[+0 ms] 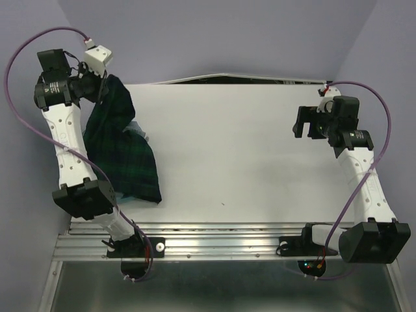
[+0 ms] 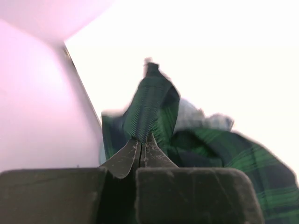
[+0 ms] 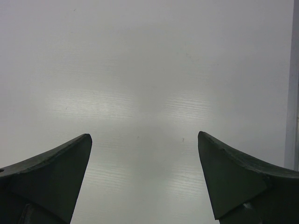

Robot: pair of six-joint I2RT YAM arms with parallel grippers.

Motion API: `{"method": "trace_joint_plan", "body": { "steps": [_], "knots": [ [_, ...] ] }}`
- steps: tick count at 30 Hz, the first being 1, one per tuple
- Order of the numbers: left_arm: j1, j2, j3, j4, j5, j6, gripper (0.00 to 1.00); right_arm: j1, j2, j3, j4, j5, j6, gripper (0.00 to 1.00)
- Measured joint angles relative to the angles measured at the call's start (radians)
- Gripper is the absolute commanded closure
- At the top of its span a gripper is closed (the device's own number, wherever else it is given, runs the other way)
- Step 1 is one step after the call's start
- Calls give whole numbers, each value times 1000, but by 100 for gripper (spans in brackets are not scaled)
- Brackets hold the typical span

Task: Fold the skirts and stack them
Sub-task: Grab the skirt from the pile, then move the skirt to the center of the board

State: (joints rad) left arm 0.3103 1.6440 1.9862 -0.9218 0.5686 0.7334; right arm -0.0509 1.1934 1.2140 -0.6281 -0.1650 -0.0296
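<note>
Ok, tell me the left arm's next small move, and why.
Probably pull the tartan skirt toward the middle of the table. The left pincer is shut on a fold of it, the cloth lies bunched along the left edge, and the right pincer hangs open over bare table.

1. The tartan skirt (image 1: 120, 156) is covering most of a pale cloth (image 1: 138, 128). Only a crumpled edge is showing, too little to tell what it is.
2. Seen from above, the left gripper (image 2: 141, 148) is showing beside its own wrist.
3. In the left wrist view, the skirt's raised fold is blurring and the cloth is running off the lower right edge.
4. The bottom edge is cutting off the fingers (image 3: 46, 177) of the right gripper (image 3: 144, 135).
5. The gap (image 1: 247, 79) behind the table (image 1: 260, 149) is showing too dark to read.
</note>
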Motion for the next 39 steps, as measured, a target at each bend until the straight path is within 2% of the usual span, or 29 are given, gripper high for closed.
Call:
{"method": "trace_joint_plan", "body": {
  "steps": [3, 8, 13, 18, 22, 24, 27, 29, 31, 32, 33, 34, 35, 39],
  "knots": [
    [-67, -37, 109, 11, 47, -69, 100, 0, 0, 0, 0, -8, 0, 0],
    [-309, -155, 114, 105, 92, -194, 100, 0, 0, 0, -2, -55, -8, 0],
    [-479, -188, 117, 249, 114, -351, 100, 0, 0, 8, -21, -109, -23, 0],
    [-648, -167, -1, 426, 83, -483, 100, 0, 0, 45, -46, -128, -27, 0],
    [-776, -70, -92, 537, 14, -566, 100, 0, 9, 75, -59, -145, -29, 0],
    [-836, 50, -92, 603, -29, -621, 100, 0, 16, 79, -70, -154, -32, 0],
    [-876, 229, -49, 659, -61, -681, 100, 0, 24, 79, -89, -162, -34, 0],
    [-897, 351, 44, 655, -71, -705, 99, 0, 28, 79, -101, -168, -35, 0],
    [-912, 520, 224, 655, -78, -727, 78, 0, 30, 78, -106, -178, -37, 1],
    [-917, 575, 280, 660, -76, -737, 59, 0, 30, 74, -105, -182, -38, 3],
    [-925, 637, 348, 661, -71, -743, 46, 0, 30, 66, -102, -189, -38, 4],
    [-932, 673, 383, 663, -69, -750, 25, 0, 31, 51, -105, -200, -38, 7],
    [-940, 696, 407, 664, -65, -748, 17, 0, 32, 43, -105, -207, -38, 9],
    [-959, 681, 408, 649, -62, -730, 9, 0, 43, -37, -94, -296, -11, 20]
  ]
}}
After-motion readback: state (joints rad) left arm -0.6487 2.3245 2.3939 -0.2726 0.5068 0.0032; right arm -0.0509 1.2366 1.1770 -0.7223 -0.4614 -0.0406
